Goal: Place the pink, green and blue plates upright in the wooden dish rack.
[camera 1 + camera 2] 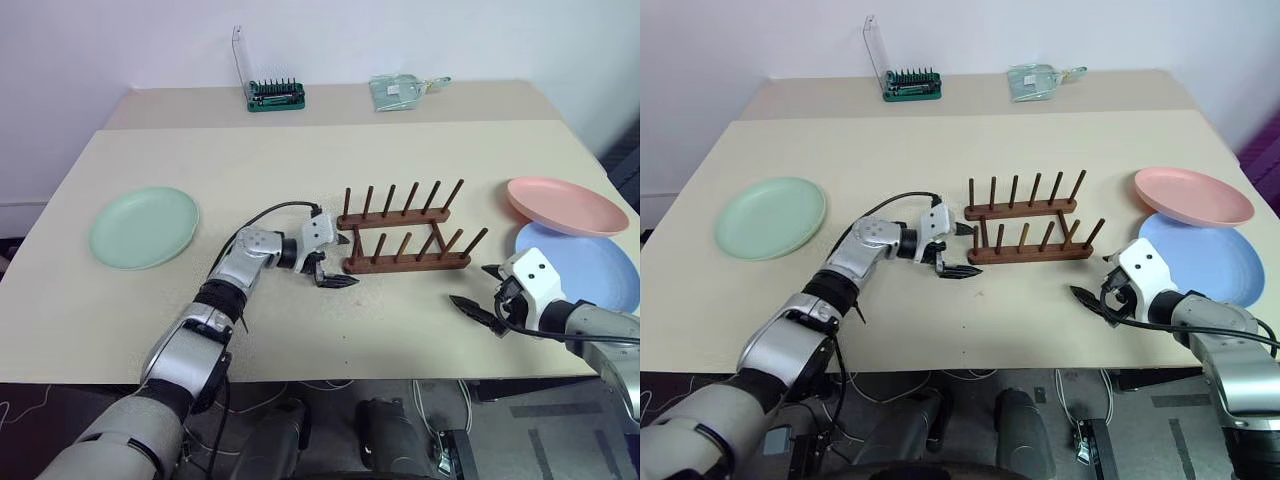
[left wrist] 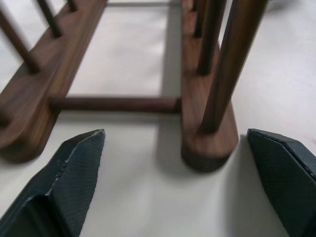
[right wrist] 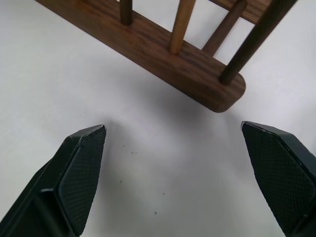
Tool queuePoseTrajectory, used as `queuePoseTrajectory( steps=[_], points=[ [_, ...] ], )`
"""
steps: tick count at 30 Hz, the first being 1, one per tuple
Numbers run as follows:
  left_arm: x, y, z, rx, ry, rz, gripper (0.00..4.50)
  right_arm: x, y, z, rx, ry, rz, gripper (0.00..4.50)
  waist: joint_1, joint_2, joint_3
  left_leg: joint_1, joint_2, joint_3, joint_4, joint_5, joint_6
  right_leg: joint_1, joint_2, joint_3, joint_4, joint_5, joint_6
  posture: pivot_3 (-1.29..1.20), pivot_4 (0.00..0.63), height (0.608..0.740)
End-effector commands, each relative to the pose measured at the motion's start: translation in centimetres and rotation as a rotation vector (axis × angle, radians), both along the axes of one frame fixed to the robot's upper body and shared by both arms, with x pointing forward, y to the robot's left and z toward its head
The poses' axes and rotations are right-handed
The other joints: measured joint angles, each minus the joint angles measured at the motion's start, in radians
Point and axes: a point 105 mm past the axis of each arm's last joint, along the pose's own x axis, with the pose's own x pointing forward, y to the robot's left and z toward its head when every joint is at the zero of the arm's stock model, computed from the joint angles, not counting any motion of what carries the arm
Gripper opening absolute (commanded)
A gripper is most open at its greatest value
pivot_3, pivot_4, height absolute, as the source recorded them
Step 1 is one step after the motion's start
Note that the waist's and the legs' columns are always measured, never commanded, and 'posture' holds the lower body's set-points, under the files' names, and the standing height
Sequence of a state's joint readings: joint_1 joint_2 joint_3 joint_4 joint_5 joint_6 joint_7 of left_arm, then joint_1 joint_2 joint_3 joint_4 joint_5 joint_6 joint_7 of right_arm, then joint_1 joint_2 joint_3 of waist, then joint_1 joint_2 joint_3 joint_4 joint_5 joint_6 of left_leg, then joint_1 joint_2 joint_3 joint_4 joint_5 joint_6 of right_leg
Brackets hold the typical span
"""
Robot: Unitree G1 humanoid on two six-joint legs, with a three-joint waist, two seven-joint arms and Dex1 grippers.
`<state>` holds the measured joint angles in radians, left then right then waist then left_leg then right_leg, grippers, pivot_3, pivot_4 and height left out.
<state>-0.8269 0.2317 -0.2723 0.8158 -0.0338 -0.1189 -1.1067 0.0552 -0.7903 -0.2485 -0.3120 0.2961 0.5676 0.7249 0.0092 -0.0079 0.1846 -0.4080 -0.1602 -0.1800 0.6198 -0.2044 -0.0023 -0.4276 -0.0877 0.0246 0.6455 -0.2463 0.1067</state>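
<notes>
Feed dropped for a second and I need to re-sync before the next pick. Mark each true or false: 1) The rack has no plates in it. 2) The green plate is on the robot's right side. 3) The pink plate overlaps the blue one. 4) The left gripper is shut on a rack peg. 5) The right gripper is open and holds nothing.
1) True: the wooden dish rack has only bare pegs.
2) False: the green plate lies flat on the robot's left side.
3) True: the pink plate rests partly over the blue plate.
4) False: the left gripper is open at the rack's end, gripping nothing.
5) True: the right gripper is open above the bare table.
</notes>
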Motion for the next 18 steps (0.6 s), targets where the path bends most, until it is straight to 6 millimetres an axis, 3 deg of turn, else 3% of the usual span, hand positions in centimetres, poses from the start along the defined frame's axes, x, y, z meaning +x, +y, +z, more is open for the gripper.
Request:
queuePoseTrajectory(
  steps=[1,3,6,8,9,12,18],
  points=[
    [-0.5,2.4,0.3,-0.042,0.042,0.088,4.18,0.4,0.5,1.2,0.012,-0.026,0.029,3.61,-0.004,0.0,0.0,0.0,0.0,0.0,0.0,0.0,0.0,0.0,0.0,0.001,0.0,0.0,0.0,0.0,0.15,0.74],
    [-2.2,2.7,0.3,-0.056,0.071,0.074,3.61,0.6,0.9,1.1,0.009,-0.016,0.053,2.69,-0.006,0.001,0.0,0.0,0.001,0.0,0.0,0.0,0.0,0.0,0.0,0.0,0.001,0.0,0.0,0.0,0.15,0.74],
    [-5.0,1.4,0.5,-0.062,0.096,0.018,2.14,1.4,1.4,0.9,-0.004,-0.014,0.06,1.19,-0.004,0.001,-0.001,0.0,0.001,0.0,0.0,0.0,0.0,0.0,0.0,0.001,0.0,0.0,0.0,0.0,0.15,0.74],
    [-5.8,0.7,0.7,-0.06,0.095,0.023,1.08,1.8,1.5,0.8,-0.016,-0.011,0.059,0.18,0.006,0.001,-0.001,0.0,0.0,0.001,0.001,0.0,0.0,0.0,0.0,0.001,0.001,0.0,0.0,0.0,0.15,0.74],
    [-6.3,0.0,0.5,-0.037,0.067,0.023,0.6,2.1,1.5,0.6,-0.032,-0.014,0.052,0.0,0.009,0.001,0.0,0.0,0.0,0.0,0.003,0.0,0.0,0.001,0.0,0.001,0.001,0.0,0.0,0.0,0.15,0.74],
    [-6.9,-1.5,-0.2,0.04,-0.024,0.029,0.6,2.7,1.4,0.3,-0.05,-0.007,0.041,0.0,0.012,0.001,0.0,-0.001,0.0,0.0,0.004,-0.001,0.001,0.002,0.0,0.001,0.0,0.0,0.0,0.0,0.15,0.74],
    [-4.1,-2.6,-1.7,0.08,0.011,0.271,0.6,3.8,1.5,-0.6,-0.103,-0.005,0.03,0.0,0.006,0.001,-0.001,0.0,0.001,0.001,0.005,-0.001,0.001,0.003,0.0,0.0,0.0,0.0,0.0,0.0,0.15,0.74]
  ],
)
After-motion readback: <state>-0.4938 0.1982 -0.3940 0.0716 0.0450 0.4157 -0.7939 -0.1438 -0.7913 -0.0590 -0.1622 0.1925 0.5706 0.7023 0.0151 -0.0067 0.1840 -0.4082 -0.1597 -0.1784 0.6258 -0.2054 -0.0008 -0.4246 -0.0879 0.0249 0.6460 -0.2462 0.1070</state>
